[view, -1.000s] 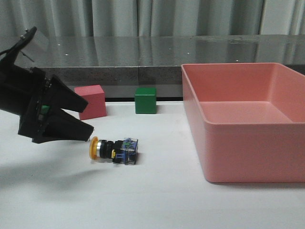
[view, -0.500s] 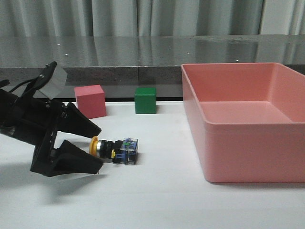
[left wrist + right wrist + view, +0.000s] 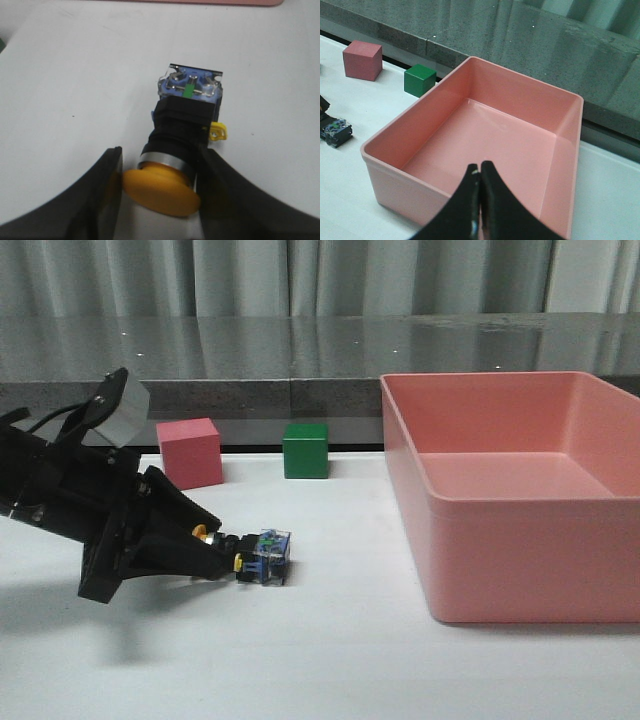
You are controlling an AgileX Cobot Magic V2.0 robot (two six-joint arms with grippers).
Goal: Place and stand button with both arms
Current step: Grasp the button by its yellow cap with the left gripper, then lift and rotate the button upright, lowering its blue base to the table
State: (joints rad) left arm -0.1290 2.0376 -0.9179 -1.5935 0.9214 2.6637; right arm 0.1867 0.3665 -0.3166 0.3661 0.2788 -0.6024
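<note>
The button (image 3: 262, 556) lies on its side on the white table, yellow cap toward the left, clear-blue base toward the right. My left gripper (image 3: 208, 555) is down at the table with its fingers closing around the cap end. In the left wrist view the button (image 3: 185, 120) has its yellow cap between the two black fingers (image 3: 107, 185), which are closing in on the cap and ring; the left gripper (image 3: 160, 175) is not yet shut on it. My right gripper (image 3: 480, 172) is shut and empty, held up in front of the pink bin (image 3: 520, 75). The button's base also shows in the right wrist view (image 3: 336, 132).
A large pink bin (image 3: 500, 570) stands on the right side of the table. A pink cube (image 3: 190, 452) and a green cube (image 3: 305, 450) sit at the back, behind the button. A dark ledge and curtains run along the back.
My left gripper came down from above left, moved right onto the button's cap end, and its fingers are closing from wide open around the cap. The button has not moved.
</note>
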